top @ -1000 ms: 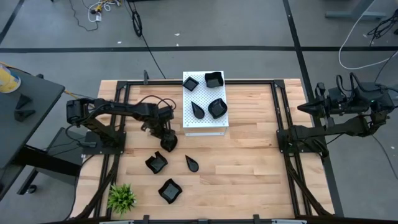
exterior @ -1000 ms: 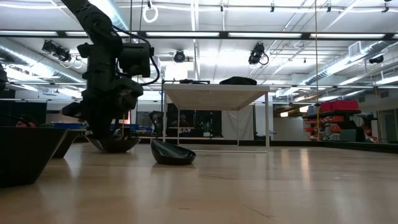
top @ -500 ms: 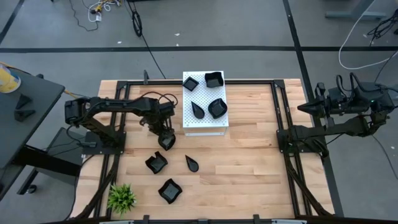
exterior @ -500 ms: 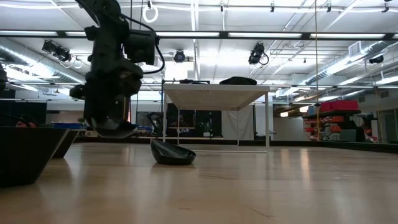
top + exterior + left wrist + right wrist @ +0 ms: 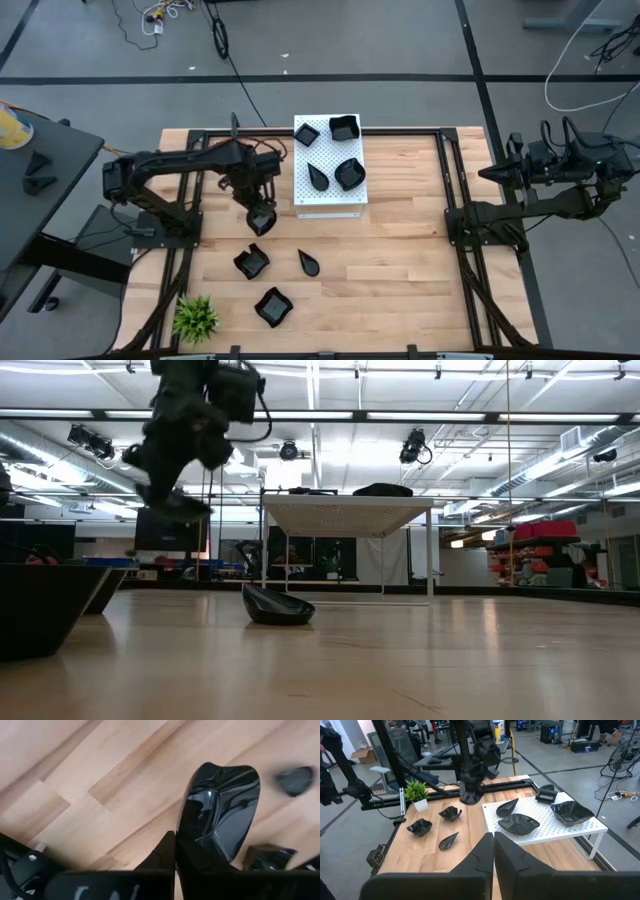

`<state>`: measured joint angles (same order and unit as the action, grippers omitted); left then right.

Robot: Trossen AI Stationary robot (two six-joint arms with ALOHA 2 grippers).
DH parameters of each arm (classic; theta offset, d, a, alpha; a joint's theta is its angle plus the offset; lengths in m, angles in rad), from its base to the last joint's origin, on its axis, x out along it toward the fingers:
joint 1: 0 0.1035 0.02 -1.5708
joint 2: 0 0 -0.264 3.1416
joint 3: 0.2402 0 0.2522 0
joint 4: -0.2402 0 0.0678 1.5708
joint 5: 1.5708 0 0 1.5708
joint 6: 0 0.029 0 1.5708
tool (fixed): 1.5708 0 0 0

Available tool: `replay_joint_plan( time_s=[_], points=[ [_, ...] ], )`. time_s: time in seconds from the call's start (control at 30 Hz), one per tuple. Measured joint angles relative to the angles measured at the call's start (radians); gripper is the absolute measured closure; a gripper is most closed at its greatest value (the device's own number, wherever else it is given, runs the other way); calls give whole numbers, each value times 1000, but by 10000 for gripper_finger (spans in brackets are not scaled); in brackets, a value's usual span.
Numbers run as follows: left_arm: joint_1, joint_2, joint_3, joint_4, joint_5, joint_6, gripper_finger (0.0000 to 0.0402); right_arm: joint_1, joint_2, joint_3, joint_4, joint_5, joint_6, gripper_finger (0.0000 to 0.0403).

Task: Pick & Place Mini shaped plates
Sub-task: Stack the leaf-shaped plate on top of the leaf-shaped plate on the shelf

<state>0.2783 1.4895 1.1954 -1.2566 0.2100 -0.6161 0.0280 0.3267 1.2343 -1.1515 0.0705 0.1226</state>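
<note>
Carry step: left gripper (image 5: 260, 215) clamped on 1 black dish (image 5: 220, 807), lifted; next, over to the white board (image 5: 330, 203); right gripper (image 5: 493, 840) closed, empty.

You have eight mini shaped plates (image 5: 349, 173) in sight: four sit on the white perforated board (image 5: 328, 204), three lie on the bare table (image 5: 400, 270), and one hangs off the table in the left gripper (image 5: 260, 220). You also have one small green plant (image 5: 196, 316), one board, and two arms, one at each side of the table.
</note>
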Motion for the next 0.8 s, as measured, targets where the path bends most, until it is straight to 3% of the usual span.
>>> replay_joint_plan(
  time_s=[0.33, 0.8],
  points=[
    [30, 19, 254, -54, 1, 0, 395, 0, 0, 0, 0, 0, 0, 384],
    [109, 237, 601, -21, -10, 34, 397, 0, 0, 0, 0, 0, 0, 384]
  ],
)
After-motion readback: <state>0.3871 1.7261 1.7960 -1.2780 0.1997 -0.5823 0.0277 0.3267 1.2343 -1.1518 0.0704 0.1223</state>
